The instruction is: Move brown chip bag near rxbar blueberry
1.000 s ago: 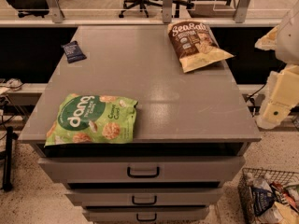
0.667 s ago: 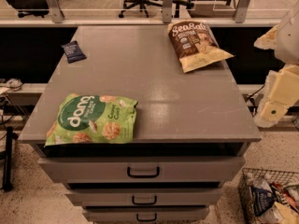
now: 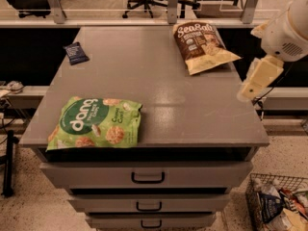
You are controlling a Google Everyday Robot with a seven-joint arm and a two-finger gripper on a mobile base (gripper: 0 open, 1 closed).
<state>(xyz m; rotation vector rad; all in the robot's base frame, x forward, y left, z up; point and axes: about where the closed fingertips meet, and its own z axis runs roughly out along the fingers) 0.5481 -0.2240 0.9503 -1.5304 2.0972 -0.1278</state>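
Grey cabinet top (image 3: 192, 124) is filling the middle of the frame, with 3 drawers (image 3: 147, 176) showing under its front edge. Upper right: brown chip bag (image 3: 202, 46) is lying flat near the far right corner of the top, with nothing touching it. Upper left: rxbar blueberry (image 3: 75, 52) is lying near the far left edge, well apart from the bag, with bare top running between the 2. Lower left: green dang bag (image 3: 96, 122) is sitting by the front edge, clear of the line between them. Right edge of frame: gripper (image 3: 255, 81) is hanging just off the right side of the top, below and right of the chip bag and apart from it. Change since 1 s ago: the gripper is now sitting further left and a little higher, closing on the top's right edge, while all 3 packets are lying where they were. Reading: the approach is under way, the grasp is not yet begun, and none of the move itself is done. The gripper is fully open; it is carrying nothing that shows. The next move is likely calling for a reach up and left onto the bag, then a carry toward the upper left.
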